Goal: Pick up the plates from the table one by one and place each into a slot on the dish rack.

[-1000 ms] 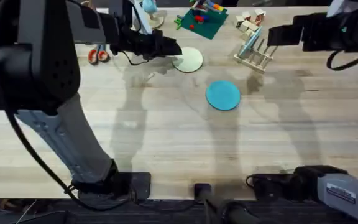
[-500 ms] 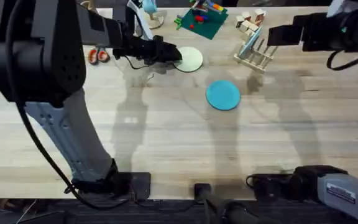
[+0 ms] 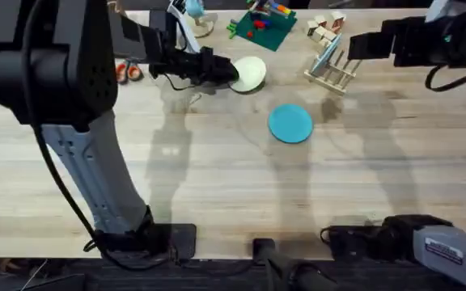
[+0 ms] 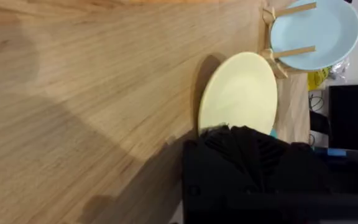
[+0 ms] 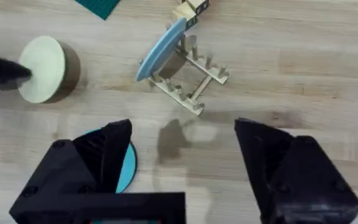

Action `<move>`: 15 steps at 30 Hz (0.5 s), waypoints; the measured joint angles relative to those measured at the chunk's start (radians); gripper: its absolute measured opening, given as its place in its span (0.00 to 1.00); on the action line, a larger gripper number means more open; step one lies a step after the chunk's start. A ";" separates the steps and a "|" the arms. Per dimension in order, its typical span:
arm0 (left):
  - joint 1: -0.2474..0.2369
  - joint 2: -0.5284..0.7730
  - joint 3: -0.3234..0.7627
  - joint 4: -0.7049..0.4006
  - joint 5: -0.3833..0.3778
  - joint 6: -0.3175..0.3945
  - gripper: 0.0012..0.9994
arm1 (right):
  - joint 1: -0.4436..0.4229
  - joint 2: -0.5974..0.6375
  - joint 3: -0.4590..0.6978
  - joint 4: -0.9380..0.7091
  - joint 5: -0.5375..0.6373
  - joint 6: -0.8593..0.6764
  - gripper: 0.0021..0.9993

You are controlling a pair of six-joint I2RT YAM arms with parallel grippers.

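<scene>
Left of the dish rack, the left gripper pinches the cream plate, which a second ago lay flat and is now tipped up off the surface, so carrying it to a slot looks next. The blue plate lies flat just before the rack, untouched. Right of the rack, the right gripper hovers with its jaws spread and empty.

Left arm: black housings, dimpled joint cap, pale grey link, black cable looped alongside. Right arm: black, boxy segments, black cable — grey section with white label near base. Right gripper: black, angular, wedge-shaped fingers.
</scene>
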 joint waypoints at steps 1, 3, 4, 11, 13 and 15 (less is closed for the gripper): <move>0.000 0.000 0.000 0.000 0.000 0.000 0.04 | 0.000 0.000 0.000 0.000 0.000 0.000 1.00; 0.000 0.000 0.000 0.001 0.000 0.000 0.04 | 0.000 0.000 0.000 0.000 0.000 0.000 1.00; 0.000 0.000 0.000 0.001 0.000 0.000 0.04 | 0.000 0.000 0.000 0.000 0.000 0.000 1.00; 0.000 0.000 0.000 0.003 0.000 -0.004 0.04 | 0.000 0.000 0.000 0.020 -0.048 0.044 1.00; 0.000 0.000 0.000 0.003 0.000 -0.005 0.04 | 0.003 0.004 0.000 0.040 -0.086 0.060 1.00; 0.000 0.000 0.000 0.003 0.000 -0.006 0.04 | 0.016 0.018 0.002 0.064 -0.111 0.083 1.00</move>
